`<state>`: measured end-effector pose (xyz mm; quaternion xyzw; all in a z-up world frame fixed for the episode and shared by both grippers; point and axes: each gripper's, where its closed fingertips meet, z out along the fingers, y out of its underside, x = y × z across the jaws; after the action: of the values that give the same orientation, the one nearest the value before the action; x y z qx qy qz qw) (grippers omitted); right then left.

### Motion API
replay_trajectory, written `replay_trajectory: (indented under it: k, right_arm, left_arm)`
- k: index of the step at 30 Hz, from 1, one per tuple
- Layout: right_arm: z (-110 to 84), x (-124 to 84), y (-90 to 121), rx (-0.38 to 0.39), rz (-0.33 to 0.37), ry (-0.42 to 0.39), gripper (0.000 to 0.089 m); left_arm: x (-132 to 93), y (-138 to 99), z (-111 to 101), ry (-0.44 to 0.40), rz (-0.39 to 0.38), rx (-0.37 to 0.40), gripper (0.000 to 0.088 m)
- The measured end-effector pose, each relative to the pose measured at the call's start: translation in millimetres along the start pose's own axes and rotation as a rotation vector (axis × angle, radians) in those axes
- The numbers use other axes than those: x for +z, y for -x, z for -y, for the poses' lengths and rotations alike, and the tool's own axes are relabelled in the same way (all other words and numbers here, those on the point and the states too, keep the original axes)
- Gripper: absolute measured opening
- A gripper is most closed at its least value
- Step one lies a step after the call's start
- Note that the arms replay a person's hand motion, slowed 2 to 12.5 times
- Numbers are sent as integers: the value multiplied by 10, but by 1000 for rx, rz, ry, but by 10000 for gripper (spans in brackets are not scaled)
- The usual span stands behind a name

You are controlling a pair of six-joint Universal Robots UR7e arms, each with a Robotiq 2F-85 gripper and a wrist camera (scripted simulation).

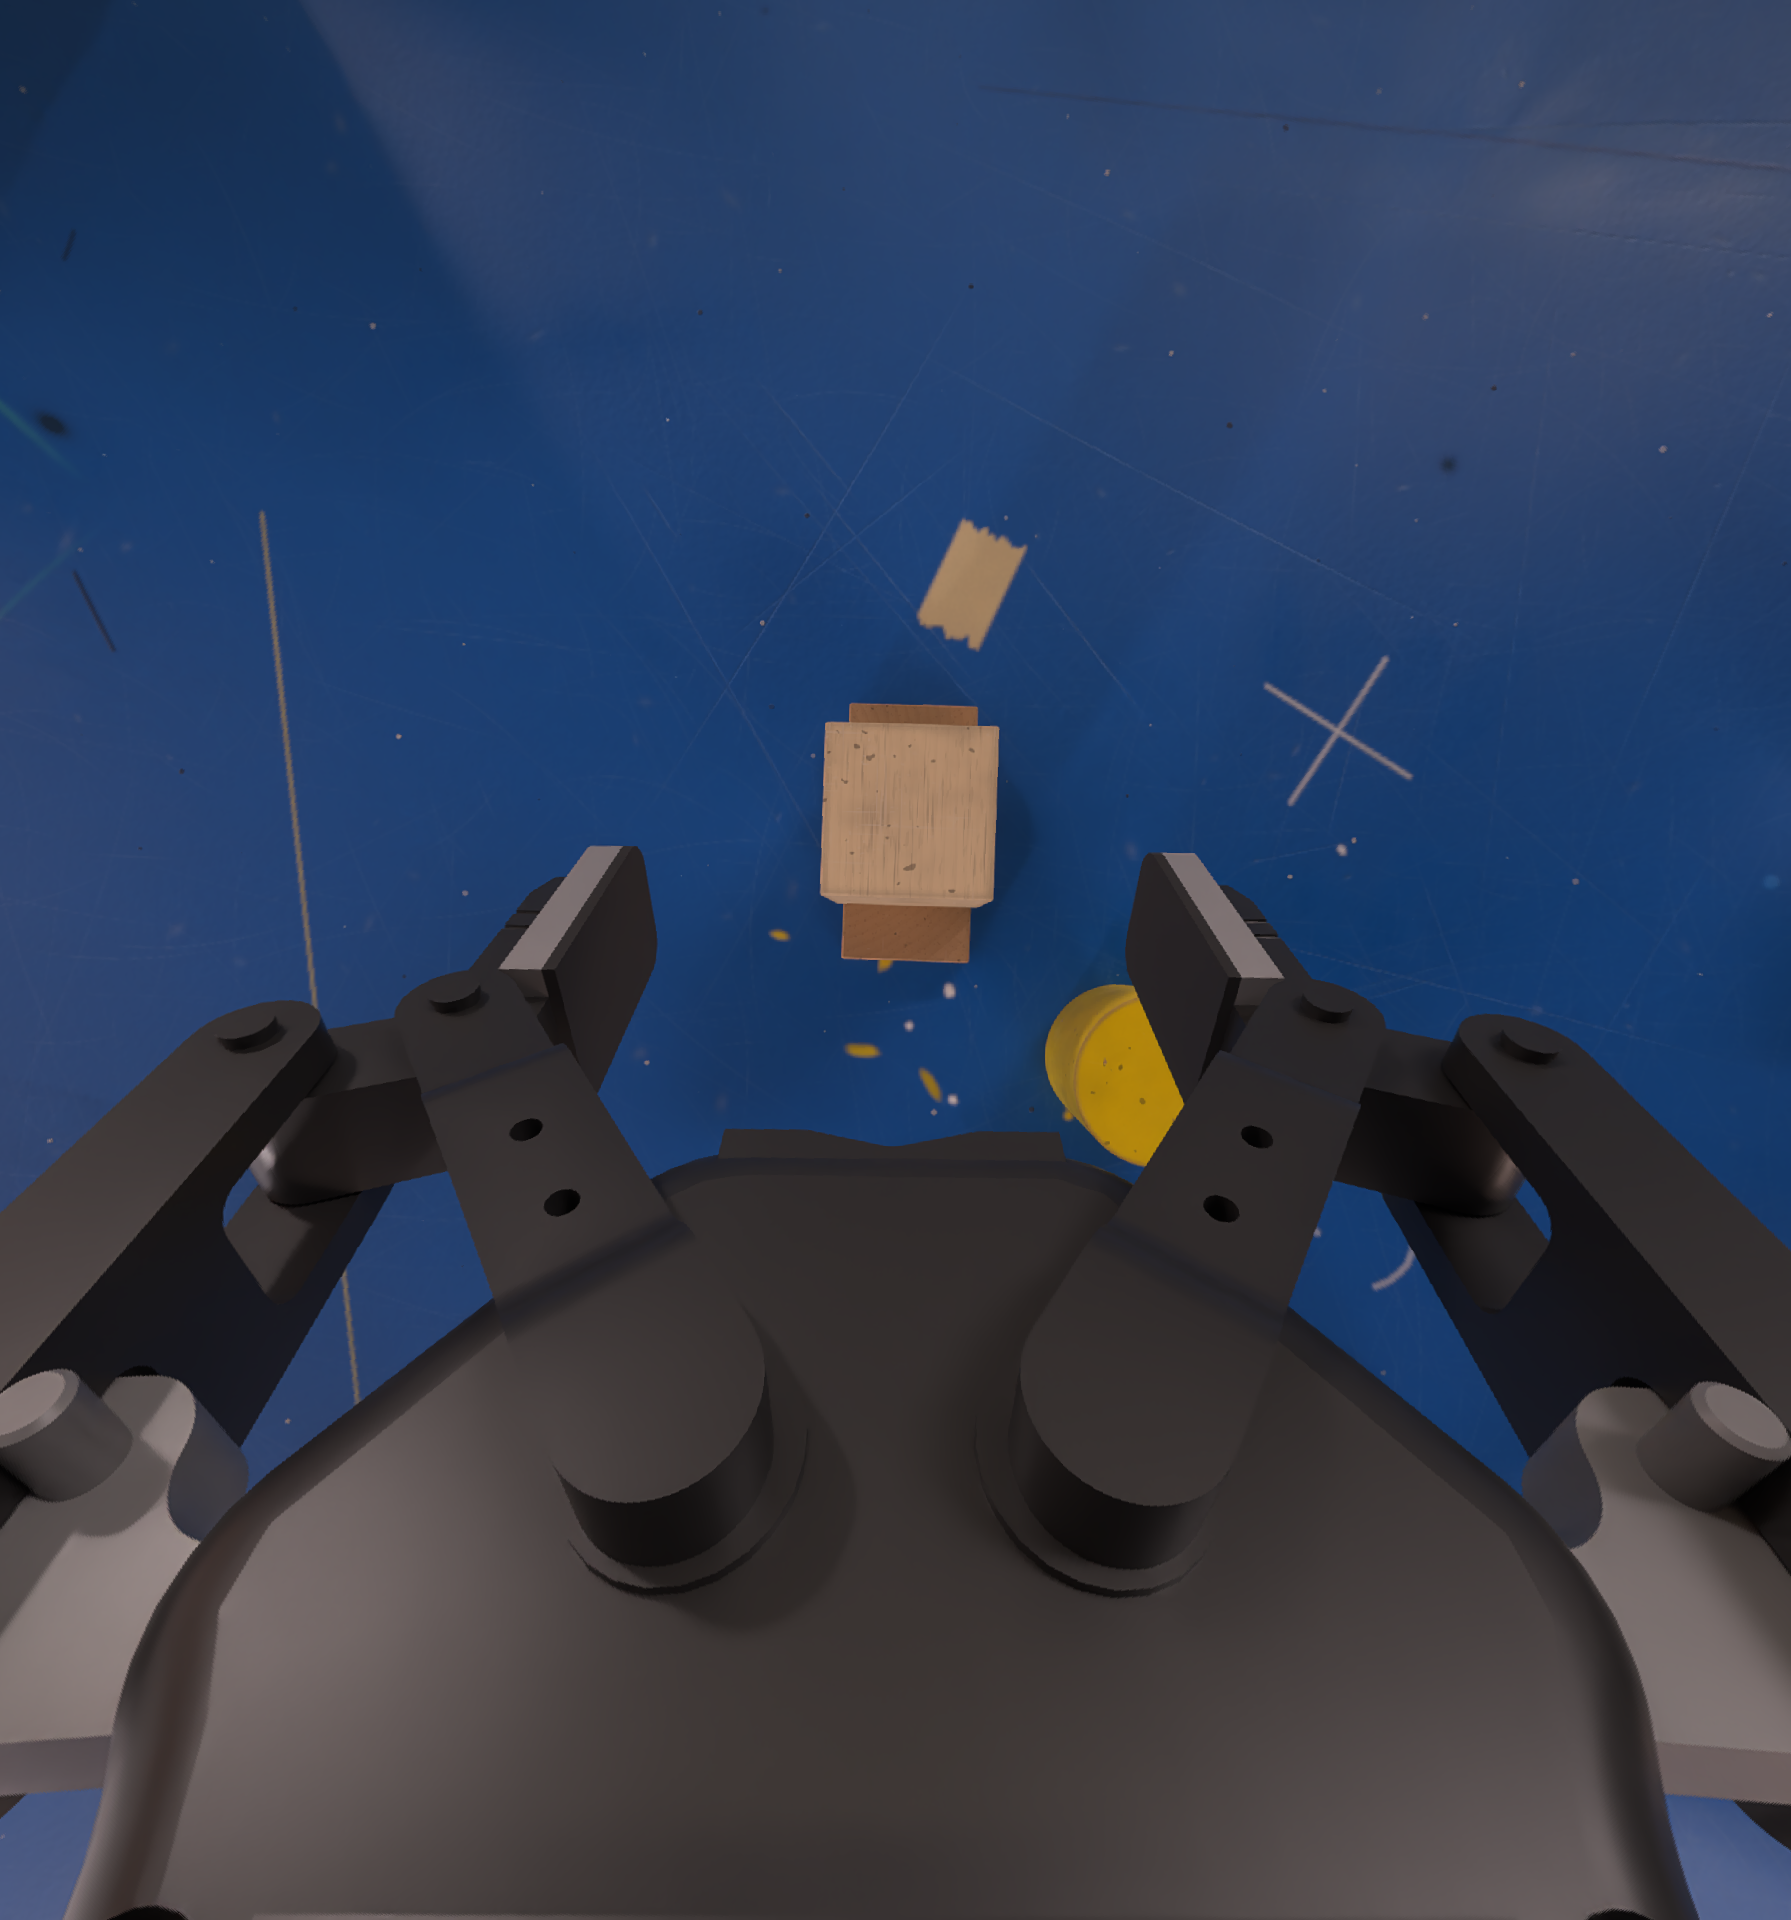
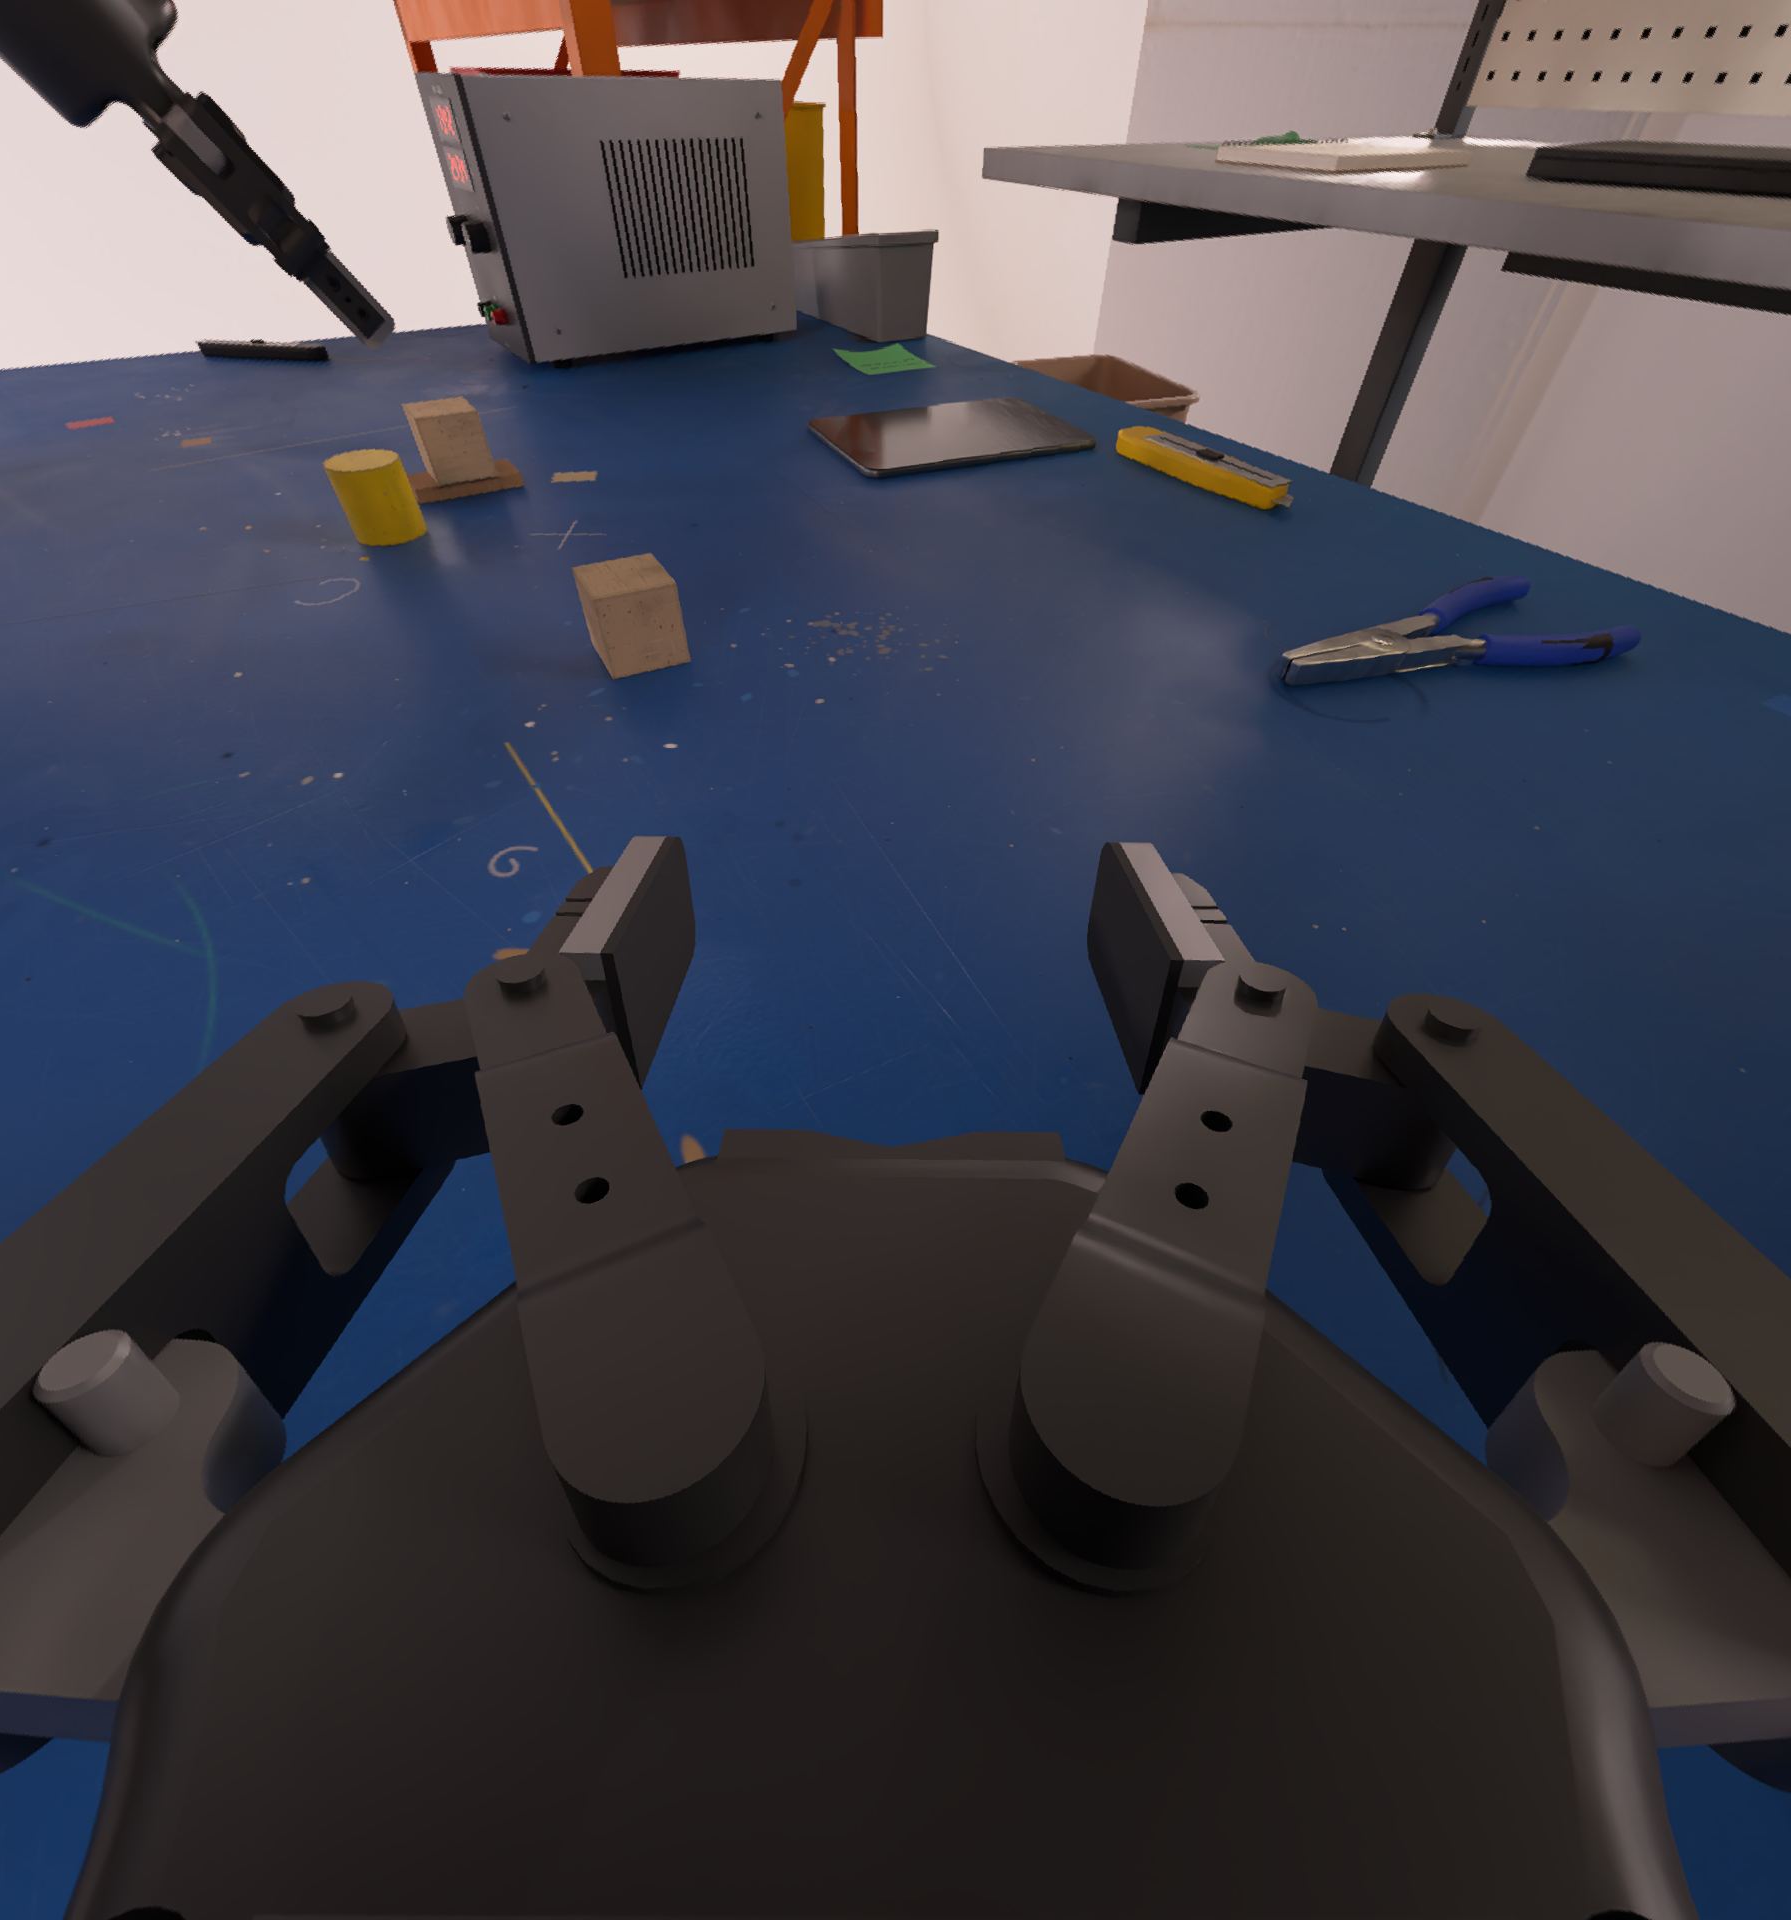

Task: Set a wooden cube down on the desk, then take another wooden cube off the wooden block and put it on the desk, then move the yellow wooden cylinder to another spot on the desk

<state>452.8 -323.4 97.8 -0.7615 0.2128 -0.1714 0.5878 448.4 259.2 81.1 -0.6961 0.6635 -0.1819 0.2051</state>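
In the left wrist view, a pale wooden cube (image 1: 909,812) sits on a flat brown wooden block (image 1: 905,933) on the blue desk (image 1: 455,416). My left gripper (image 1: 891,914) is open and empty, high above them. The yellow wooden cylinder (image 1: 1109,1070) stands beside the block, partly hidden by my right finger. In the right wrist view, the same cube (image 2: 446,436), block (image 2: 475,480) and cylinder (image 2: 373,497) show at the far left. A second wooden cube (image 2: 633,613) rests alone on the desk. My right gripper (image 2: 891,935) is open and empty, low over the desk.
A grey power supply (image 2: 621,208) and a grey bin (image 2: 875,281) stand at the back. A dark tablet (image 2: 948,434), a yellow utility knife (image 2: 1203,468) and blue-handled pliers (image 2: 1452,639) lie to the right. A piece of tape (image 1: 971,582) lies beyond the block.
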Motion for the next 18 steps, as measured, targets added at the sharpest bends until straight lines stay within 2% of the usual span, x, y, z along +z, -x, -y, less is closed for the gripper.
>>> replay_trajectory:
  k: [18]
  right_arm:
    - [5,2,22,-3,8,3,679]
  left_arm:
    - [260,-19,8,48,37,3,711]
